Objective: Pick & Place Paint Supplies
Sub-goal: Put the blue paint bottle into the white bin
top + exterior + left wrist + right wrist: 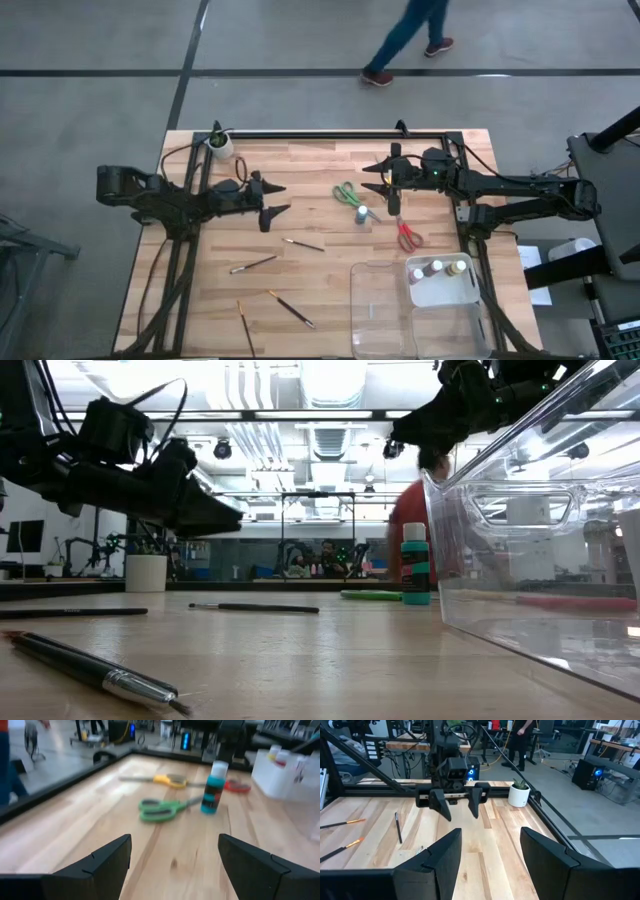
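Hovering: both my grippers hang above the table, holding nothing.
Left gripper (276,199): fingers spread wide, facing across the table toward the teal paint bottle (214,788) and green scissors (161,809), which lie ahead of it, close together.
Right gripper (378,178): fingers parted and empty; the green scissors (347,193) and teal paint bottle (361,214) sit just below and beside it, which I judge makes them its nearest picks.
Red scissors (407,236): flat, nearer the clear tray than to my right gripper.
Yellow scissors (168,780): beyond the green pair from my left gripper.
Brushes (254,264): scattered on the boards on my left gripper's near side.
Clear tray (380,325): three bottles (438,268) already stand in a white bin inside it.
Obstacles: a white potted plant (220,144) sits behind my left gripper, off any path; a person (409,37) walks past beyond the table.
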Controlling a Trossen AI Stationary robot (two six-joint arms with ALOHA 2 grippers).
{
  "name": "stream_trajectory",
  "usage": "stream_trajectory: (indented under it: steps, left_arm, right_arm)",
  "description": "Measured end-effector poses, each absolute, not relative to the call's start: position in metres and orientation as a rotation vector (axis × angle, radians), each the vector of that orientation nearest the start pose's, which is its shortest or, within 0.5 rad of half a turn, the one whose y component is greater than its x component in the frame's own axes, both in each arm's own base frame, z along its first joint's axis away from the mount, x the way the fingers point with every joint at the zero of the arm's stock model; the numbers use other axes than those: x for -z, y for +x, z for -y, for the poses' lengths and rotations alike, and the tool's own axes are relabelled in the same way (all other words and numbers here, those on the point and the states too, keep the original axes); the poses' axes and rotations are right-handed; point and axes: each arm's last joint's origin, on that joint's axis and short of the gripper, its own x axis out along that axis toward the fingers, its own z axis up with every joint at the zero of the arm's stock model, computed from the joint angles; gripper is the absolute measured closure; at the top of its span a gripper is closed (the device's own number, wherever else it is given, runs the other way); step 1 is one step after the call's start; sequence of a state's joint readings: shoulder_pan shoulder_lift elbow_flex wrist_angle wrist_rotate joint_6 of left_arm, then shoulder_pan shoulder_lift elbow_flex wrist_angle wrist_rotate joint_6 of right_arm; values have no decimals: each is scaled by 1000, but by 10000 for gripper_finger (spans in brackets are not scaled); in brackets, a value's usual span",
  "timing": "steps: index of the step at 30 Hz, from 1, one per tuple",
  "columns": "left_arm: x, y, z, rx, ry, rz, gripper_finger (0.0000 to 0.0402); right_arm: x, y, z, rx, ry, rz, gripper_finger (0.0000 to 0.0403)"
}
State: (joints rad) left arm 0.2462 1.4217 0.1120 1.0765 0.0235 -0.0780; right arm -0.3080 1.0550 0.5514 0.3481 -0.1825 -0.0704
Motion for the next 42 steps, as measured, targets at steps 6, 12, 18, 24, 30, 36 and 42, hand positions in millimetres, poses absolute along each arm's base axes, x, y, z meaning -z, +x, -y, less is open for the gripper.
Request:
stream_trajectory:
  steps: [6, 12, 18, 24, 30, 36, 42]
  left_arm:
    - [-106, 186, -46, -235, -129, -380, 98]
    - [-101, 184, -46, -237, -138, -449, 98]
    - [-102, 185, -46, -260, -133, -446, 98]
    - [-101, 184, -46, -259, -133, -453, 98]
    - [-101, 184, -46, -259, -133, -454, 98]
    - [-101, 185, -46, -259, -132, -448, 98]
    - [-101, 185, -46, -260, -133, -448, 98]
  right_arm:
    - [-253, 219, 64, 120, -32, -155, 202]
    - [-253, 219, 64, 120, -33, -155, 202]
    - [-253, 219, 64, 120, -32, -155, 202]
    - [-253, 219, 64, 120, -32, -155, 202]
    - [-253, 219, 64, 120, -33, -155, 202]
    - [-252, 219, 64, 122, -29, -157, 202]
    - [-251, 219, 64, 135, 135, -162, 202]
